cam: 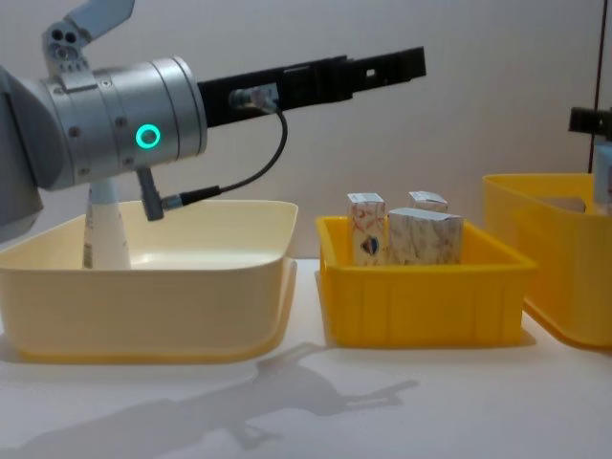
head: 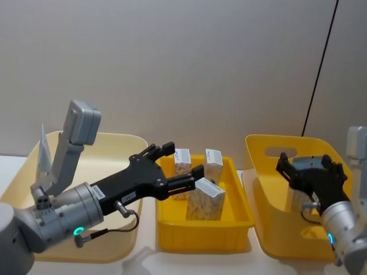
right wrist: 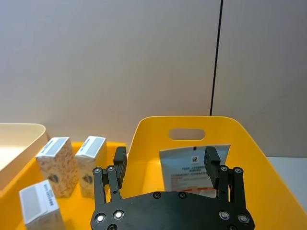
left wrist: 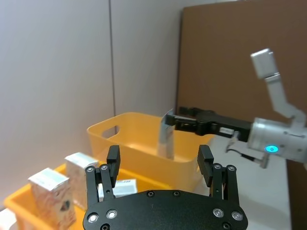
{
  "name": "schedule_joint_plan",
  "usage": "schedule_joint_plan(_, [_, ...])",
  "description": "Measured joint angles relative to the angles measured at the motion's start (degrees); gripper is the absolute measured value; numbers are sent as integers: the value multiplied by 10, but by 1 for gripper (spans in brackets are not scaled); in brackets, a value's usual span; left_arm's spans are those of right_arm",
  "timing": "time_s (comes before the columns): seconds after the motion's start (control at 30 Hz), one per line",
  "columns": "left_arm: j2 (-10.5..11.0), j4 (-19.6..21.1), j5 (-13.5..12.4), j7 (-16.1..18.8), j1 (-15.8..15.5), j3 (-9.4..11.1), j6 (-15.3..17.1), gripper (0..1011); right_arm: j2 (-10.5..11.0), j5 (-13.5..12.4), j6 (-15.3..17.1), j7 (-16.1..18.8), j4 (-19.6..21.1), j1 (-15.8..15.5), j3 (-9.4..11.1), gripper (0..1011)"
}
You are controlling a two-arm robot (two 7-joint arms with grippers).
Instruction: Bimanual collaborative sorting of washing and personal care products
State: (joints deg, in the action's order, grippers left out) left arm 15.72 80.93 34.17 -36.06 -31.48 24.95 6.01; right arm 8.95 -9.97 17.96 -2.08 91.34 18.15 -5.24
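Three marbled beige-white cartons (head: 205,199) (cam: 426,236) (left wrist: 50,194) (right wrist: 56,165) stand in the shallow yellow tray (head: 203,233). My left gripper (head: 185,159) (left wrist: 159,158) (cam: 402,62) hovers open above them and holds nothing. A pale blue tube with a print panel (right wrist: 189,167) (left wrist: 167,136) stands upright inside the deep yellow bin (head: 261,177) (right wrist: 144,139). My right gripper (head: 310,164) (right wrist: 165,160) (left wrist: 180,120) is over that bin with its fingers spread, and the tube is just past the fingertips. A whitish cone-shaped tube (head: 44,150) (cam: 103,229) stands in the cream bin (head: 110,137).
The three containers sit in a row on a white table (cam: 306,402): cream bin left, shallow tray middle, deep bin right. A plain wall rises close behind them. The left arm's body (cam: 115,120) looms over the cream bin.
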Motion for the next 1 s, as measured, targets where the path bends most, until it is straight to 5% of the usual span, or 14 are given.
schedule_joint_plan(1.0, [38,76,-140,219,110,7,-33,1003,87,-54,-134,49,83,-158,-64,1001])
